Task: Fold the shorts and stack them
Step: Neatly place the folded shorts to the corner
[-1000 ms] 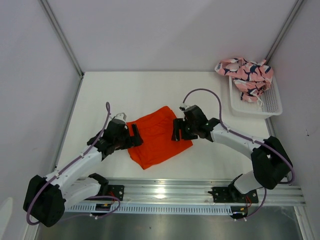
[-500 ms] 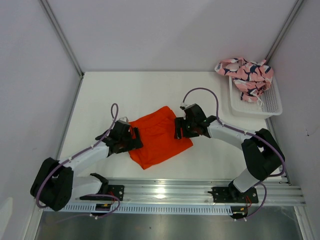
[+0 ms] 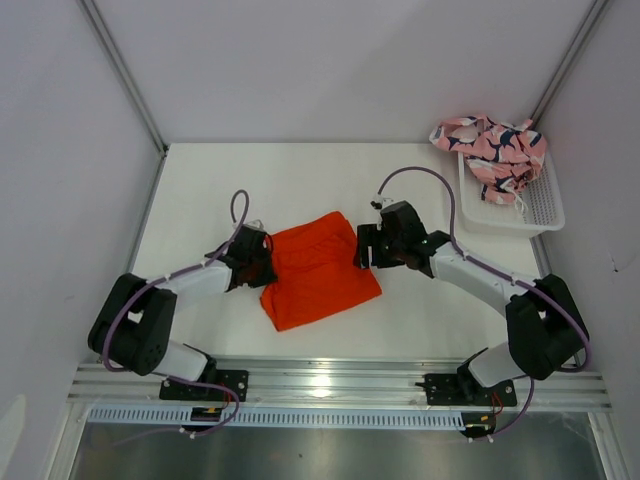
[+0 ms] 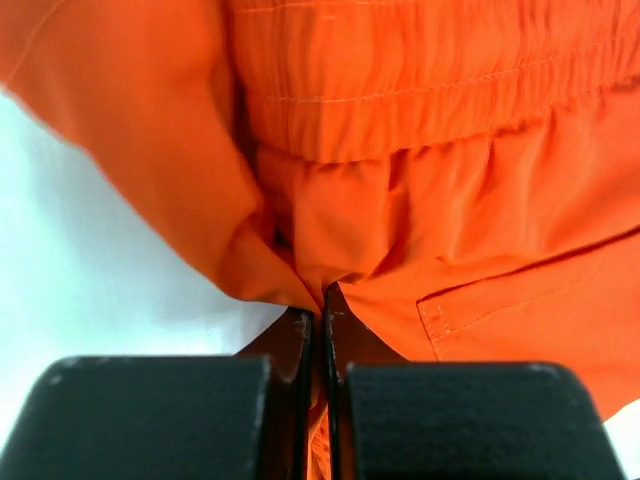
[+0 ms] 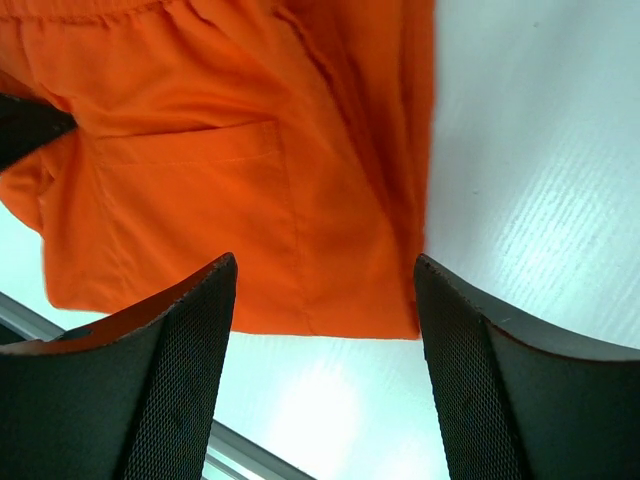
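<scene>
Left gripper (image 4: 320,300): moved in onto the orange shorts (image 3: 320,272) since a second ago and closed; jaws now pinched tight on a fold of their edge.
Right gripper (image 5: 322,262): jaws wide, gripping nothing; hem corner of the orange shorts lies between and ahead of them.
Orange shorts: flat between the two grippers, slightly skewed; longer edges run from left jaws toward right jaws; waistband lies crosswise ahead of left jaws.
Pink shorts (image 3: 492,148): bunched on basket (image 3: 545,210) rim, well behind right jaws.
</scene>
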